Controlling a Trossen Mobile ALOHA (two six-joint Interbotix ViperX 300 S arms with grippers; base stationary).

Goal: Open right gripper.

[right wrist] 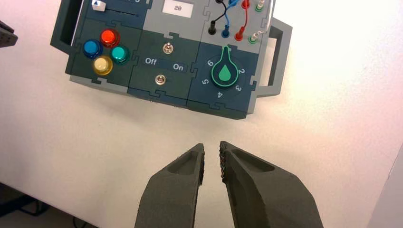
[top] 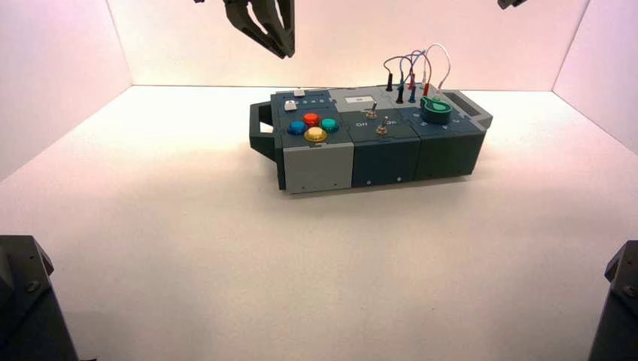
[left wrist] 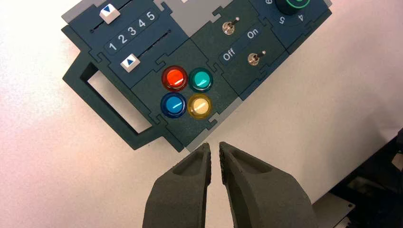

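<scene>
Dark teal box [top: 380,154], red button [left wrist: 174,78], green knob [right wrist: 225,73], white table [top: 188,248]

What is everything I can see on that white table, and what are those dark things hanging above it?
box: one, dark blue and grey, handles at both ends, on the white table.
push buttons: four, red, teal, blue, yellow, clustered at the box's left end.
sliders: two, white caps, behind the buttons, beside numbers 1 to 5.
toggle switches: two, metal, middle section, lettered Off and On.
knob: one, green, right section, ringed by numbers.
wires: several, red, blue, black and white, plugged in behind the knob.
display: one, white, reads 20.
left hand: dark, raised above the box's left end, fingers nearly together.
right hand: dark, raised high over the table, fingers nearly together, holding nothing.
</scene>
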